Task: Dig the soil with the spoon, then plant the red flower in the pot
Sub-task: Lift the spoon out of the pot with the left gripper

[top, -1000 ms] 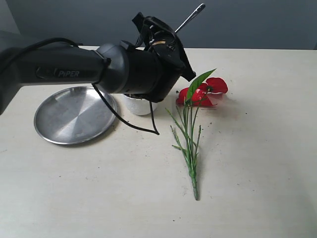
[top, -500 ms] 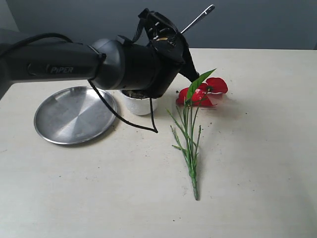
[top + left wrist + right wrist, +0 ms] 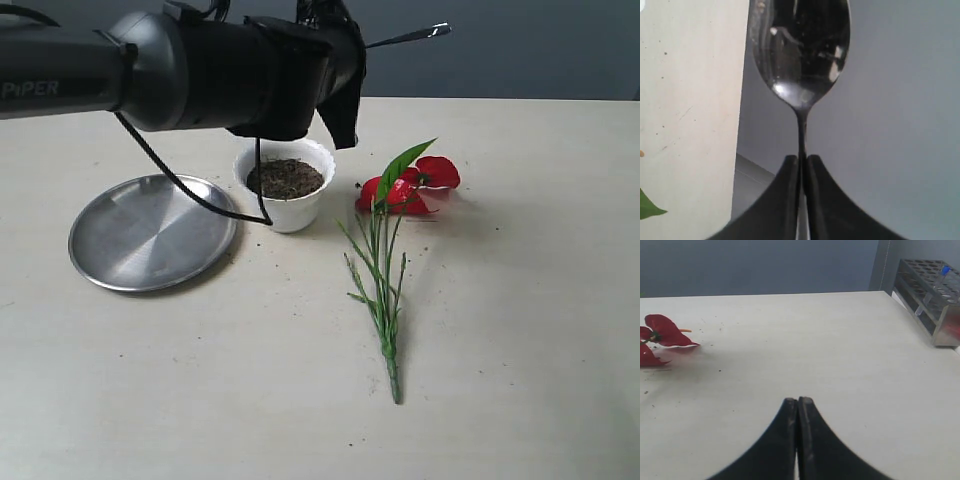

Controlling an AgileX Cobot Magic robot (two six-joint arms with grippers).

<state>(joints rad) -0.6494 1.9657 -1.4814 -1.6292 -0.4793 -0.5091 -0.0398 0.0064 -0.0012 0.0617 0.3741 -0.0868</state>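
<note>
My left gripper (image 3: 356, 48) is raised over the table's far side, above and just right of the pot, and is shut on the spoon's thin handle. The spoon (image 3: 412, 37) sticks out to the right, almost level; its shiny bowl (image 3: 800, 50) looks bare, with the left gripper (image 3: 803, 159) clamped below it. The white scalloped pot (image 3: 291, 207) stands uncovered, with dark soil (image 3: 285, 178) in it. The red flower (image 3: 424, 180) lies flat to the pot's right, its green stems (image 3: 381, 290) trailing toward the front. My right gripper (image 3: 798, 400) is shut and empty, low over bare table, with the red petals (image 3: 662, 330) off to its side.
A round steel plate (image 3: 150, 232) lies left of the pot. The left arm's black body (image 3: 200, 70) spans the upper left of the exterior view, with a cable looping down beside the pot. A metal tube rack (image 3: 932, 295) stands at the table's edge in the right wrist view.
The left arm has lifted and drawn back, uncovering the pot and its soil. The spoon has swung from a steep upward slant to nearly level. The flower has not moved.
</note>
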